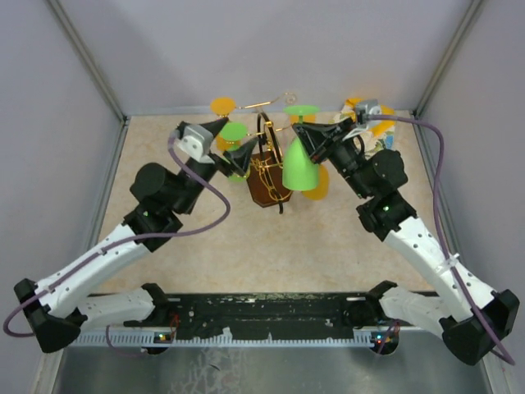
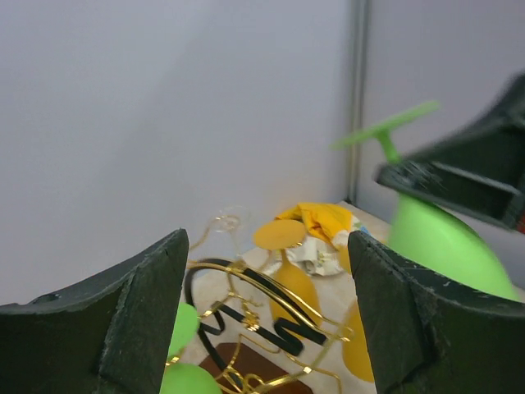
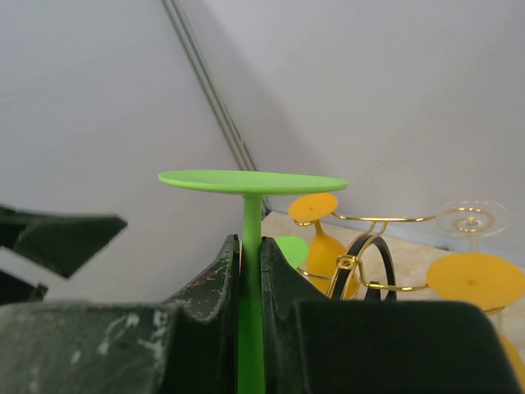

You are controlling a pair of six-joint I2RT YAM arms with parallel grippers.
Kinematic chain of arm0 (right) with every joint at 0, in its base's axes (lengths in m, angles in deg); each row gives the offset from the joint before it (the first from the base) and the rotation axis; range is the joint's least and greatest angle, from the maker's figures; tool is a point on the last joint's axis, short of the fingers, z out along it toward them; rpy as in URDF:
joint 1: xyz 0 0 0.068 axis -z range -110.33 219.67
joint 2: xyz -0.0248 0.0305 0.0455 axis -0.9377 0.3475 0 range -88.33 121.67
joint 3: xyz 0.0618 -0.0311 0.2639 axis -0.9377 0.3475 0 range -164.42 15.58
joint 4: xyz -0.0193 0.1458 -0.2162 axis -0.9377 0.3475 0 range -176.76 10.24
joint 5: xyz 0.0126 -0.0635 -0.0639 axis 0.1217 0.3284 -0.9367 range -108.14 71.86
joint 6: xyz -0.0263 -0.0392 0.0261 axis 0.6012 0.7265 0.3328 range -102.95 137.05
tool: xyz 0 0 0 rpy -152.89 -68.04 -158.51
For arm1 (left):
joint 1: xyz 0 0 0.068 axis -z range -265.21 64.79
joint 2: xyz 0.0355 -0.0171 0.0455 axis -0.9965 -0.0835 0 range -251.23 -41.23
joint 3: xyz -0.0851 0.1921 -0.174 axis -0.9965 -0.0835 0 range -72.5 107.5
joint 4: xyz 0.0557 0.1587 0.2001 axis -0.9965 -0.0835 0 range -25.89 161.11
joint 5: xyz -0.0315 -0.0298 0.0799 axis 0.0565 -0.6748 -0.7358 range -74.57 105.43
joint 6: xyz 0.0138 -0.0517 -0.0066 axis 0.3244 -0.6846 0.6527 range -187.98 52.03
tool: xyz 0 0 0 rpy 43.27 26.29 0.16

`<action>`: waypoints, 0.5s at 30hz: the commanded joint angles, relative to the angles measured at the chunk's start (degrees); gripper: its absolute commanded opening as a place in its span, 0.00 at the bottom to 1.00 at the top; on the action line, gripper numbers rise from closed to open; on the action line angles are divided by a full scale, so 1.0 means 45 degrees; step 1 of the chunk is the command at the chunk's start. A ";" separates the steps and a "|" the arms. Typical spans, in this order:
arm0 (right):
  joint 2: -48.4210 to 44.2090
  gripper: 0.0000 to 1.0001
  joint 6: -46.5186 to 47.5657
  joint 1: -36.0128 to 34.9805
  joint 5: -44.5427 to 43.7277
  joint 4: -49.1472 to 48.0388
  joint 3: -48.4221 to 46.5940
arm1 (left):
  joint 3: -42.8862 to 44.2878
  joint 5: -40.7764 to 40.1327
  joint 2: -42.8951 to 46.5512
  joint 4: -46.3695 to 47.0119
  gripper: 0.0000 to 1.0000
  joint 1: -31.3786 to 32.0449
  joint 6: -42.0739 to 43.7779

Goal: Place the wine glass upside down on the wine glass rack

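My right gripper (image 1: 305,131) is shut on the stem of a green wine glass (image 1: 300,164), held upside down with its foot up, just right of the wine glass rack (image 1: 267,168). In the right wrist view the stem (image 3: 251,246) is pinched between the fingers and the flat foot (image 3: 253,180) is on top. The rack is gold wire with a black loop handle on a brown square base (image 1: 264,190). My left gripper (image 1: 232,141) is open and empty at the rack's left side; through its fingers I see the rack (image 2: 271,316) and orange glasses, with the held green glass (image 2: 439,238) off to the right.
Orange glasses hang on the rack (image 1: 222,107) (image 3: 316,234) (image 3: 476,279), a green one at its left (image 1: 233,133), and a clear one at the back (image 3: 469,220). A yellow and white cloth bundle (image 1: 373,115) lies at the back right. Grey walls close in on three sides.
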 commanded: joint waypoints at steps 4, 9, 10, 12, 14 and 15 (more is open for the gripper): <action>-0.0851 0.00 0.2658 -0.1633 -0.1502 -0.0506 0.1546 | 0.2210 0.2904 -0.1151 -0.3454 0.84 -0.3293 -0.1702; -0.0914 0.00 0.3830 -0.3002 -0.2860 -0.3115 0.3579 | 0.1863 0.3426 -0.1324 -0.2912 0.84 -0.3913 -0.2036; -0.0855 0.00 0.4040 -0.3363 -0.3107 -0.3739 0.3983 | 0.1732 0.3487 -0.1304 -0.2802 0.84 -0.3988 -0.2080; -0.0598 0.00 0.4622 -0.3969 -0.3709 -0.5125 0.4719 | 0.1522 0.3505 -0.1217 -0.2709 0.84 -0.4092 -0.2146; -0.0263 0.00 0.5311 -0.4594 -0.4247 -0.6149 0.5111 | 0.1334 0.3498 -0.1141 -0.2661 0.84 -0.4160 -0.2153; -0.0046 0.00 0.5646 -0.4855 -0.4433 -0.6889 0.5330 | 0.1241 0.3481 -0.1093 -0.2609 0.85 -0.4211 -0.2185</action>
